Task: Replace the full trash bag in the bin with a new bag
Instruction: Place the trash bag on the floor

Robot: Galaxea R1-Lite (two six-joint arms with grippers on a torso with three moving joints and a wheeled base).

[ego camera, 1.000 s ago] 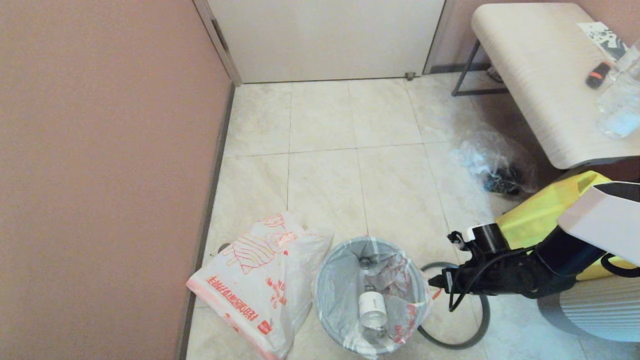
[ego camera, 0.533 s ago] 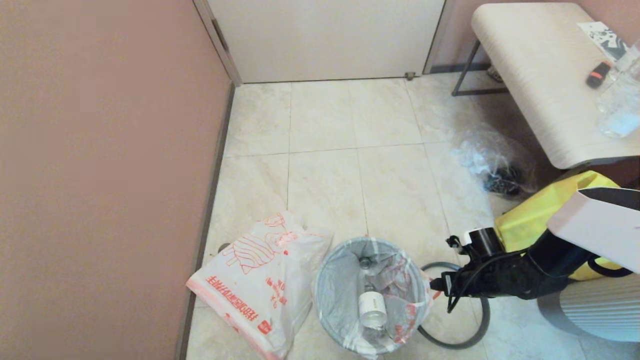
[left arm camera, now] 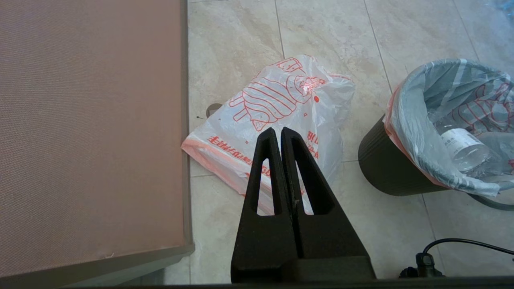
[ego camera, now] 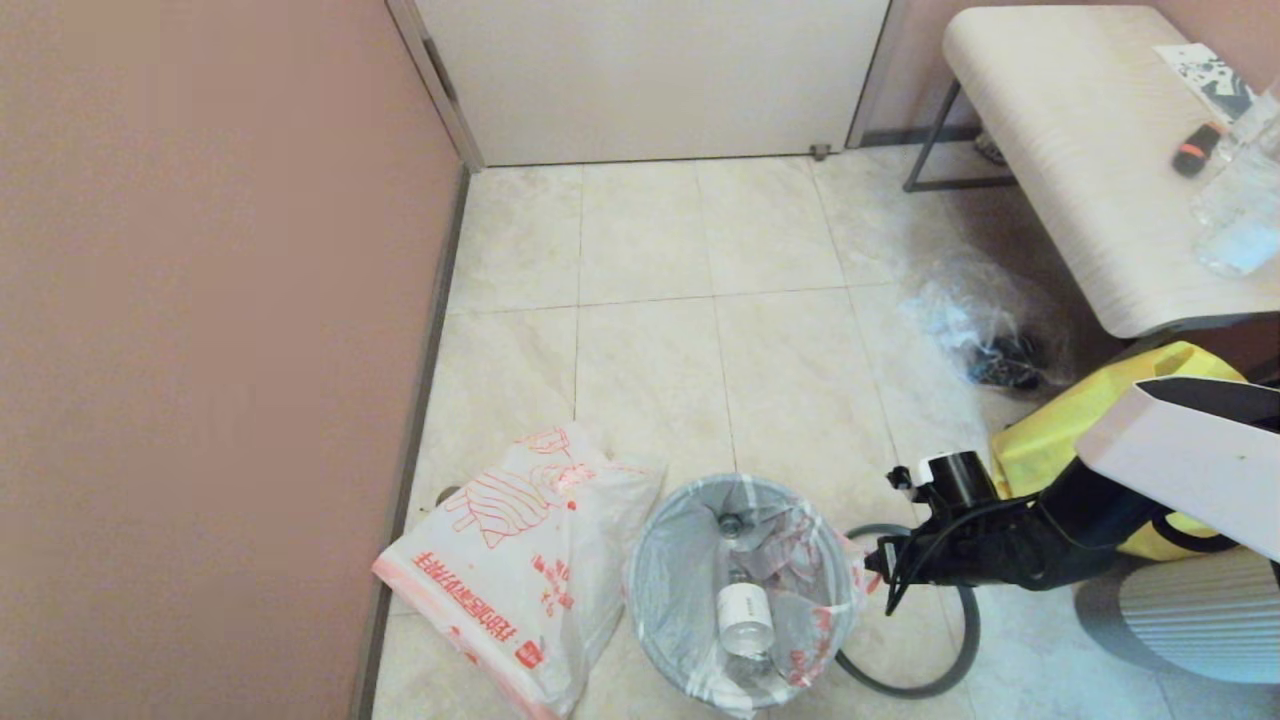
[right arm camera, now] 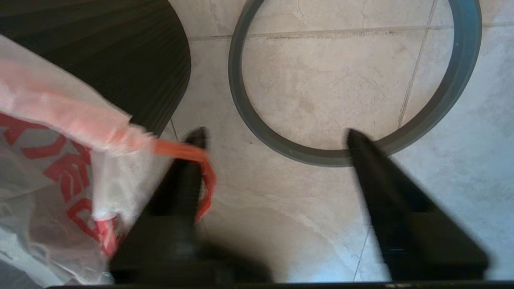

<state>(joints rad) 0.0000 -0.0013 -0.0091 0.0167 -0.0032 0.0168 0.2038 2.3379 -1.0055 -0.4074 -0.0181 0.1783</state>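
Sliding my spread right claw point(right arm camera: 273, 136) closer, I think one finger now hooks the full bag's point(ego camera: 745, 590) orange handle point(right arm camera: 182, 154).

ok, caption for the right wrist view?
Open right claw beside the bin, one finger hooked by the full trash bag orange handle, grey hoop rim on the floor.

bin point(ego camera: 690, 672): small, round, black, upright on the tile | full trash bag point(ego camera: 668, 560): sits in my bin, white with orange-red print, mouth open and folded over the rim, clear bottle inside | new bag point(ego camera: 520, 565): limp, flat on the floor just beside the bin, against the wall
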